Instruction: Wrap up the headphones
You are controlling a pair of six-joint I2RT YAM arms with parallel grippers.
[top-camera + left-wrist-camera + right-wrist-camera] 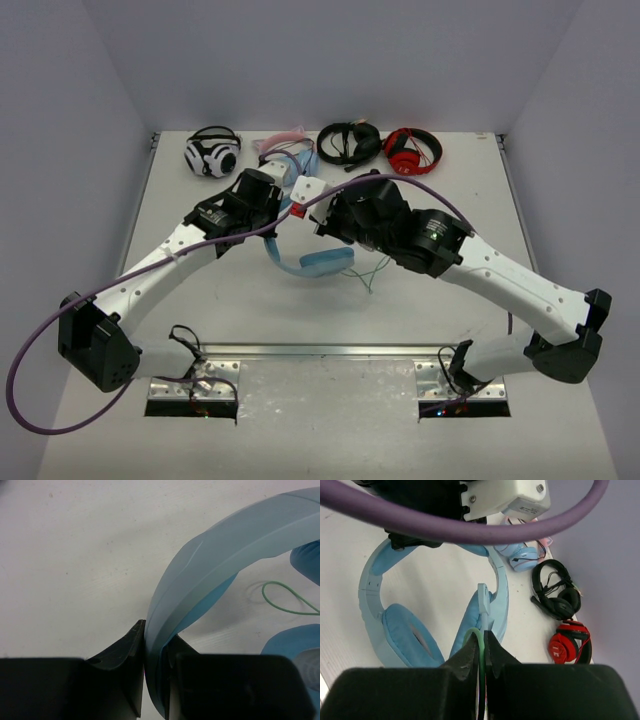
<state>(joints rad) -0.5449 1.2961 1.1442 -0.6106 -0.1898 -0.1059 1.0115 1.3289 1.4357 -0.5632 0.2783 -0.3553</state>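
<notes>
Clamps the left tool [155, 642] shut on the pale blue headband [210, 550], edge-on and close to the jaw tips. Pinches the thin green cable [481, 667] in the right tool [480, 650], jaws pressed together with only that strand between them, just below the plug stem at the nearer ear cup [497, 607]. Holds the headphones [325, 262] this way at mid-worktop [200, 310], between the two arms and in front of a row of other pairs. Cannot tell whether the cups rest on the surface or hang just clear of it.

From here, several likely ways to go wrong:

- Could let the strand slide through on a sideways pull, thin and slick as it looks, laying slack loops instead of snug ones.
- Could kink or strain the cable at the stem by hauling hard so near the cup.
- Could twist the headband out of the shallow left-hand hold through too much winding tension, dropping the whole set.
- Could catch the loose loop [285, 595] lying on the worktop beside the cups and drag a tangle into the wrap.
- Might also foul the purple hose [470, 527] hanging just above, with both arms crowded close together.

Should steer clear of the small blue pair with pink trim [520, 557], the black pair [555, 592], the red pair [570, 647] and the white-and-black pair [212, 155] at the far edge. Apart from the work, yet probably within reach of a wide sweep.
</notes>
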